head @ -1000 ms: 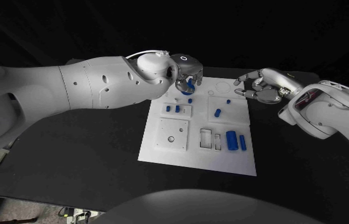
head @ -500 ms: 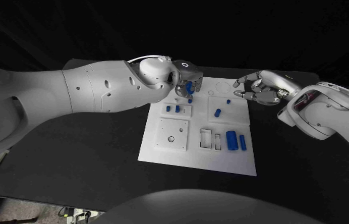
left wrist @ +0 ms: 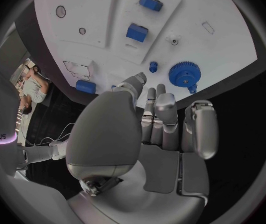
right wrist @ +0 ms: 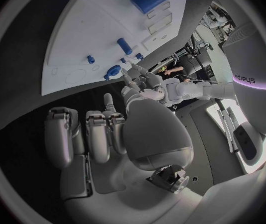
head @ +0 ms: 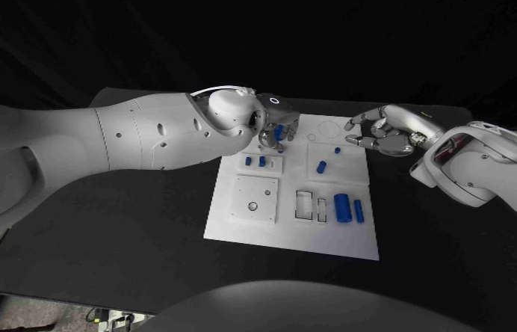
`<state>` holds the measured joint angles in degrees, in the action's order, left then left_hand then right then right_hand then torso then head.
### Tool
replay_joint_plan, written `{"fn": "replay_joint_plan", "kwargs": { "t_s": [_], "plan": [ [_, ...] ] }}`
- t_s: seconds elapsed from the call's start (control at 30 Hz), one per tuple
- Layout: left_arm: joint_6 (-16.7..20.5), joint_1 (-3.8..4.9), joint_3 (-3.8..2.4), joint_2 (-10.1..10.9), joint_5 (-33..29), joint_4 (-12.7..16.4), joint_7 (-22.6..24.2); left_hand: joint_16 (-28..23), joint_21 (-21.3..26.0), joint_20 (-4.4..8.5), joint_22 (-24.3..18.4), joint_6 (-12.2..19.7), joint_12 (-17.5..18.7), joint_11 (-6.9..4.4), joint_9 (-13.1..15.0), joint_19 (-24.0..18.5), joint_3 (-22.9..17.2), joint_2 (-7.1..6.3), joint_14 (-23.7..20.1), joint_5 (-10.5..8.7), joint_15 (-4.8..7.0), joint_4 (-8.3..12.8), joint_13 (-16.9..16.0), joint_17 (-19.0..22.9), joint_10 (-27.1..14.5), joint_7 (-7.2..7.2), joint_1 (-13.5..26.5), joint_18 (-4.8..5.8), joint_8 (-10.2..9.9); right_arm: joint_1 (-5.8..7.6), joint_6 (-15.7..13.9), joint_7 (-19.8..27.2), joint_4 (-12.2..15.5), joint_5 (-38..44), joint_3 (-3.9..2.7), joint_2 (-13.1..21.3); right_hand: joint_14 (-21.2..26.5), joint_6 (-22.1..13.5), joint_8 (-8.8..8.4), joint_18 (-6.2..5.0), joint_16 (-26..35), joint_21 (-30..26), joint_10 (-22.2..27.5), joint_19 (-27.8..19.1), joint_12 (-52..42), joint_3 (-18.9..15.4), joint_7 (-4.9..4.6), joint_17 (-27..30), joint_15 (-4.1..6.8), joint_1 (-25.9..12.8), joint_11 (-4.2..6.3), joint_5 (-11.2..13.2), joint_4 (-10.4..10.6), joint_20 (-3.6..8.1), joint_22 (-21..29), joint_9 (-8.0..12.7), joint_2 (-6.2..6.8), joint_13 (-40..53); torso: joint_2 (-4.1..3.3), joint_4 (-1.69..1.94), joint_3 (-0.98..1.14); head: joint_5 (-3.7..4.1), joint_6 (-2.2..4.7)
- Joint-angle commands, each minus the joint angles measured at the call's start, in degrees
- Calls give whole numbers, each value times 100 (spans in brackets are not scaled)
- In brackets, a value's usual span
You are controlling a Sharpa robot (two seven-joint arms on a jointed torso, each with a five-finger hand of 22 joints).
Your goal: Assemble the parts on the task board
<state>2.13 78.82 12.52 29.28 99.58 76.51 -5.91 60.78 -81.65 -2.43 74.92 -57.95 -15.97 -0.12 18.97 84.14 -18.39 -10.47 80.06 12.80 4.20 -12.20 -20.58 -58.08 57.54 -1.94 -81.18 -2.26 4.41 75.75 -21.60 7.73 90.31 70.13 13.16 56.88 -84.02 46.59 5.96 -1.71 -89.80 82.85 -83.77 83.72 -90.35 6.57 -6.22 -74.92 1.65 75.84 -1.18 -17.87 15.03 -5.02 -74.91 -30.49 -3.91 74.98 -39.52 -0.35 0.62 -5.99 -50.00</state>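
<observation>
Black table [head: 129, 220] fills your head view, with the white board [head: 296, 197] lying in the middle, its long axis running away from the robot. At the board's far left corner you see the left hand [head: 273, 123] hanging over a blue gear [head: 282, 131]; whether the fingers touch it you cannot tell from here. Near the board's front right, a large blue block [head: 343, 207] and a slimmer bar [head: 358, 211] lie side by side, both pointing along the board's length. The right hand [head: 382, 130] hovers past the far right corner, fingers curled in loosely, nothing in them.

Turn to your left wrist view: the gear [left wrist: 183, 74] lies flat on the board near its edge, just beyond the fingertips [left wrist: 160, 90], apart from them. The fingers are bent, some more than others, holding nothing.

Your right wrist view shows that hand's fingers [right wrist: 95, 129] bent, close together and empty, with the board [right wrist: 77, 40] beyond them.
</observation>
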Motion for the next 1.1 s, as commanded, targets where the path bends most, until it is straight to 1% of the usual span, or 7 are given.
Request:
{"fn": "replay_joint_plan", "kwargs": {
  "t_s": [0.03,0.2,0.33,0.47,0.5,0.63,1.1],
  "plan": [
    [-156,-39,-3,-14,223,-14,-1,37,26,16,1237,1,-2,-25,-13,175,-3,-4,-48,56,4,39,7,20,11,60,-63,22,29,-6,91,3,0,21,1,2,-598,23,-25,-38,-20,-13,-623,40,35,12,7,-1508,-5,-49,-3,-19,29,16,-1236,1,-12,1502,1,-1,-2,-9,0],
    [-92,-99,-3,-15,408,-44,24,40,25,19,1238,18,-1,-34,-31,175,-13,1,-62,134,12,59,15,55,10,69,-83,22,17,-6,116,-9,2,21,1,7,-598,22,-26,-38,-20,-15,-623,38,35,13,8,-1508,-4,-48,-2,-29,30,16,-1235,2,-11,1502,0,2,-1,15,0],
    [-87,-126,-3,-29,488,-70,33,35,32,19,1236,71,-5,-42,-55,172,-10,-5,-79,149,13,61,19,89,16,102,-76,21,-14,-7,148,-26,2,22,1,9,-598,22,-27,-39,-20,-19,-623,35,35,13,8,-1508,-4,-47,-2,-32,30,16,-1234,2,-11,1502,0,1,-2,1,0],
    [-74,-140,-3,-43,533,-92,37,29,42,19,1234,86,-9,-54,-71,166,-31,11,-94,192,18,82,24,124,23,106,-106,19,-23,-9,160,-31,0,23,1,9,-598,21,-27,-41,-20,-23,-623,32,35,13,8,-1508,-4,-47,-2,-36,30,16,-1232,2,-10,1502,0,0,0,-2,0],
    [-74,-144,-3,-48,542,-102,38,33,49,20,1232,87,-11,-58,-81,162,-51,16,-105,269,21,106,29,145,30,103,-132,17,-24,-9,164,-32,-1,23,1,7,-598,21,-27,-41,-20,-23,-623,32,35,13,8,-1508,-4,-47,-2,-36,30,16,-1232,2,-10,1502,0,-2,0,-5,0],
    [-78,-153,-4,-56,555,-125,31,39,46,21,1233,71,-12,-65,-95,163,-86,29,-118,383,24,143,41,181,42,92,-169,18,-16,-12,170,-32,-1,24,1,5,-598,21,-27,-41,-20,-23,-623,32,35,13,8,-1508,-4,-47,-2,-36,30,16,-1232,2,-10,1502,1,-3,2,1,0],
    [-1,-194,-4,-127,548,-229,84,53,56,20,1231,-17,-24,-71,-100,158,-156,119,-137,469,26,201,62,242,92,52,-221,17,30,-33,195,-50,-11,25,1,3,-598,22,-28,-41,-20,-24,-623,31,35,14,10,-1508,-4,-46,-1,-49,31,16,-1232,3,-9,1502,0,-3,0,-4,0]
  ]
}}
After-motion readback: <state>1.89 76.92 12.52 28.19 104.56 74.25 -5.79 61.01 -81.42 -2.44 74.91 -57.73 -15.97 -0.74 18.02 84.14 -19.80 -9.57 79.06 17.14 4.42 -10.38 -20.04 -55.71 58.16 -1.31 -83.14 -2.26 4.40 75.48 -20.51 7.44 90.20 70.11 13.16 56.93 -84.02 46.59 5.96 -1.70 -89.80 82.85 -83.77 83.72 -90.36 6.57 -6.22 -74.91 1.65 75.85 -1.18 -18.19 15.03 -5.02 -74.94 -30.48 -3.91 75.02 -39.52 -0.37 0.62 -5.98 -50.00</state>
